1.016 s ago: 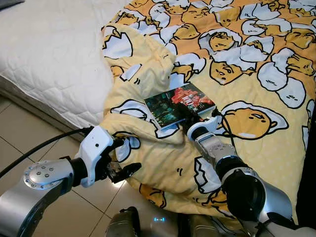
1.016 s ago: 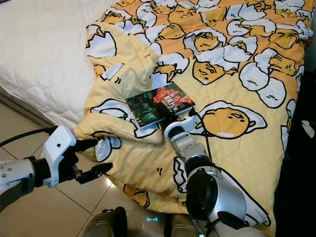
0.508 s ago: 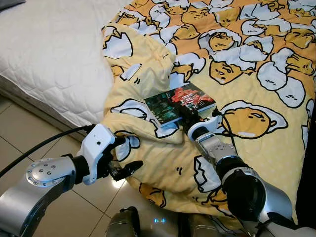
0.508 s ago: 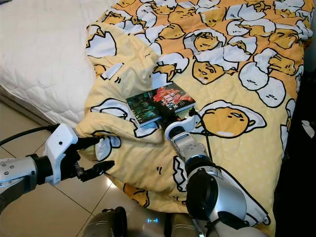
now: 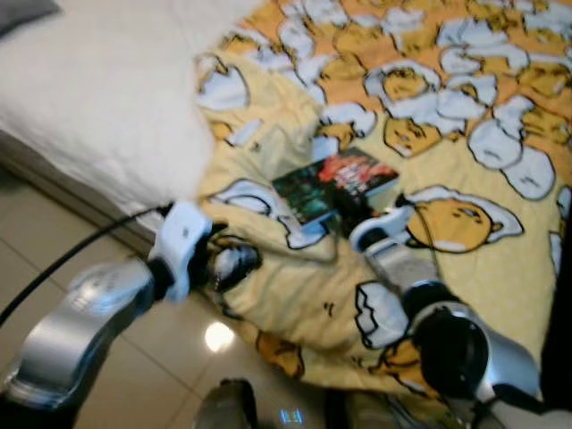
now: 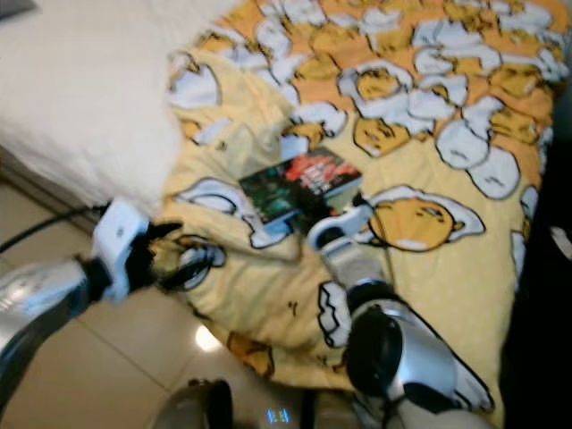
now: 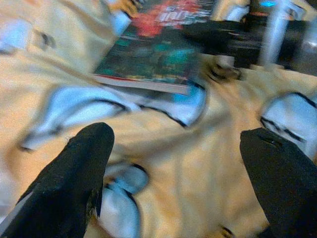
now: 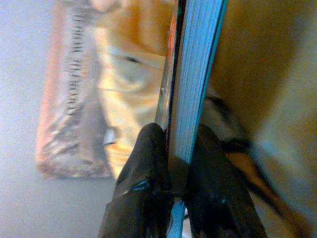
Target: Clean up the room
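A paperback book (image 5: 335,183) with a dark green and red cover lies on the yellow egg-print blanket (image 5: 465,116) near the bed's front edge. My right gripper (image 8: 181,148) is shut on the book's near edge, one black finger on each side of its pages (image 8: 195,74). My left gripper (image 5: 232,264) is open and hovers over the blanket's hanging fold, left of the book. In the left wrist view its two fingers (image 7: 74,183) spread wide over the blanket, with the book (image 7: 158,54) just beyond. Both eye views are blurred.
A bare white quilted mattress (image 5: 98,116) lies left of the blanket. Beige floor tiles (image 5: 54,232) run along the bed's side. A black cable (image 5: 80,255) trails from my left arm over the floor.
My left gripper has moved up slightly over the blanket's hanging fold. The camera has shifted and blurred. The right gripper stays shut on the book.
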